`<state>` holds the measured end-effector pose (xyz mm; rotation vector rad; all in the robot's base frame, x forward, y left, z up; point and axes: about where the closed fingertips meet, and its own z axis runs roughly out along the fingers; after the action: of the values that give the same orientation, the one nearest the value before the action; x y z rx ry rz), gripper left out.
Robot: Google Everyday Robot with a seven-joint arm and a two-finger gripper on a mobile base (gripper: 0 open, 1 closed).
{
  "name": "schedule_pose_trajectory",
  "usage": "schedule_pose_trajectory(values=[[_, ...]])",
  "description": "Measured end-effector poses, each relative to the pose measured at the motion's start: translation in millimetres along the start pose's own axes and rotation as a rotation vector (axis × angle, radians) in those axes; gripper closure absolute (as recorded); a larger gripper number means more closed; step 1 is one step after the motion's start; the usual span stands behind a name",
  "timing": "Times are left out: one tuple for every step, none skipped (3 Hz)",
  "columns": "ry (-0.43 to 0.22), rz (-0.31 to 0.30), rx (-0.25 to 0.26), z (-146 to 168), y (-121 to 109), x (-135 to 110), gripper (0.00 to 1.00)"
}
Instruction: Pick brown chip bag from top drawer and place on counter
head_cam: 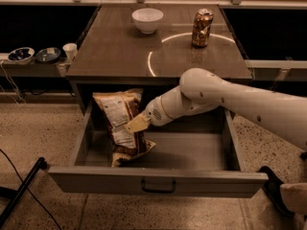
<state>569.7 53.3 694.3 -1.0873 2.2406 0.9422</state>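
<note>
The brown chip bag stands nearly upright at the left of the open top drawer, its white label panel facing me and its lower end near the drawer floor. My gripper reaches in from the right on the white arm and is closing on the chip bag at its middle right edge. The counter lies just above and behind the drawer, with a bright ring reflection on it.
A white bowl and a gold-brown drink can stand at the back of the counter. A pale side shelf at the left holds small bowls and a cup. A dark pole crosses the floor at the lower left.
</note>
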Motion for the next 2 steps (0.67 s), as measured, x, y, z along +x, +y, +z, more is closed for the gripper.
schedule_pose_trajectory(values=[[-0.127,0.018,-0.094,-20.9,3.0,-3.3,0.89],[-0.294,-0.050,-0.177,-71.8,20.9,-9.0,1.00]])
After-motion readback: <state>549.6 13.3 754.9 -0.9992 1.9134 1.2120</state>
